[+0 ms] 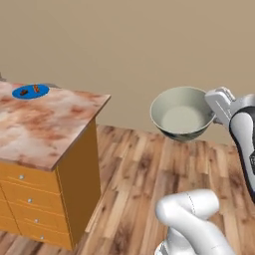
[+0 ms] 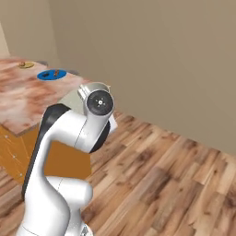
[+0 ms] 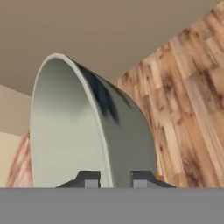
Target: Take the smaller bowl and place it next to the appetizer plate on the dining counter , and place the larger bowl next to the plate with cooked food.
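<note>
The large bowl is held in the air above the wooden floor, to the right of the dining counter and apart from it. In the left base view its cream inside is turned toward the camera and slightly tilted, with the dark outside seen along the lower edge. The gripper is pinched on the bowl's rim: in the hand view one finger lies against the pale inside and the other against the dark outside, the wall of the bowl standing between them.

The blue plate with cooked food is seen near the far edge of the marbled counter top, well apart from the bowl. In the right base view a second, smaller item lies beyond the blue plate; its kind cannot be made out. Drawer fronts are noted on the counter's orange side facing the left camera.

Between bowl and counter only bare floor is seen, with a plain beige wall behind. In the right base view the bowl is largely hidden by the arm's own joint.
</note>
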You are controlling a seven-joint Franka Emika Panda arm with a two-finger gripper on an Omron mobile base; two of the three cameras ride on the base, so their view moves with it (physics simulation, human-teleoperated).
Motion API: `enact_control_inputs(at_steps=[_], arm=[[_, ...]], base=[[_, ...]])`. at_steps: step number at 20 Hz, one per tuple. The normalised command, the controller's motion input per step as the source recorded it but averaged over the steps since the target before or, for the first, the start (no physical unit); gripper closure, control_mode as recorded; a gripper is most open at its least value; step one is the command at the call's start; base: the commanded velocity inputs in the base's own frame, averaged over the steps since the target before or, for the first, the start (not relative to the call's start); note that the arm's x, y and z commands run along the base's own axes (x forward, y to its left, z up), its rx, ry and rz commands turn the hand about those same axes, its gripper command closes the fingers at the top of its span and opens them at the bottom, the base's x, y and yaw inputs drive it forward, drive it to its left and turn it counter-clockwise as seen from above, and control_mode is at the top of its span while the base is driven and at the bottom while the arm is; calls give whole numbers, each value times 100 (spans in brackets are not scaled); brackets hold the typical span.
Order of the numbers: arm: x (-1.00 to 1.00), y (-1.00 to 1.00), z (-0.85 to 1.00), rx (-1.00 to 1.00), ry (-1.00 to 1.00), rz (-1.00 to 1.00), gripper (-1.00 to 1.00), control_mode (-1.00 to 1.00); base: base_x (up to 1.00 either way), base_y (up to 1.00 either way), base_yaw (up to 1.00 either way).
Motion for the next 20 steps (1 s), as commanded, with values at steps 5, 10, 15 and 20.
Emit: enact_control_inputs(at_steps=[5,10,15,20], arm=[[0,0,0,0,0,0,100,100],[0,0,0,0,0,0,100,100],[0,0,0,0,0,0,100,100],[0,0,0,0,0,0,100,100]], base=[[100,-59,9],[100,-47,6],[100,-67,0],[100,-24,35]])
